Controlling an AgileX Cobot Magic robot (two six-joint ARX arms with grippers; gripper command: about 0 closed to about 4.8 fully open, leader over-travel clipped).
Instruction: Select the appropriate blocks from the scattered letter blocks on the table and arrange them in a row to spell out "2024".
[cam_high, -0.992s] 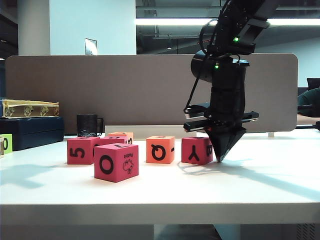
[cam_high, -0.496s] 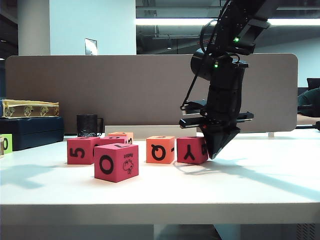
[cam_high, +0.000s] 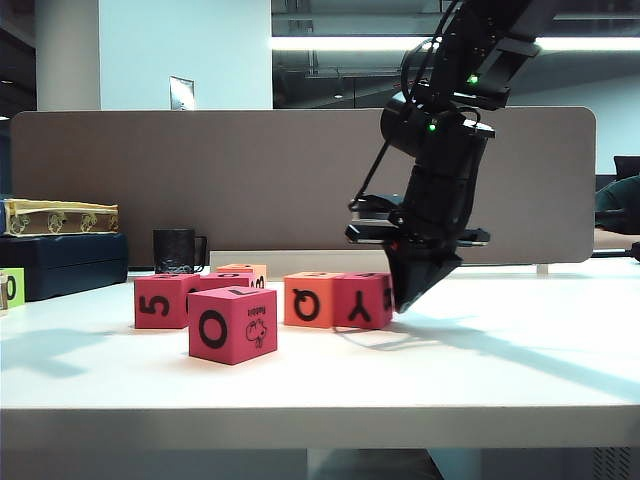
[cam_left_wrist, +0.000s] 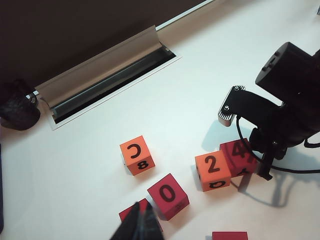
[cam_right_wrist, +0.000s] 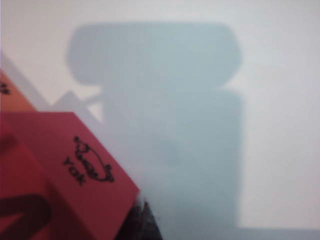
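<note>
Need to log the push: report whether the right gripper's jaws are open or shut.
Shut. In the exterior view the right gripper tapers to one closed tip against the red Y block, which it holds nothing of.

Y block (cam_high: 365, 300): pink-red, black letter
Q block (cam_high: 308, 300): orange, black letter
5 block (cam_high: 160, 301): pink-red, black digit
table (cam_high: 520, 370): white
right gripper (cam_high: 405, 290): black

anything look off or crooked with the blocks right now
Nothing is damaged or toppled. The row is barely begun: the right gripper, shut, presses the red 4 block against the orange 2 block, while the red 0 block sits apart, turned at an angle.
</note>
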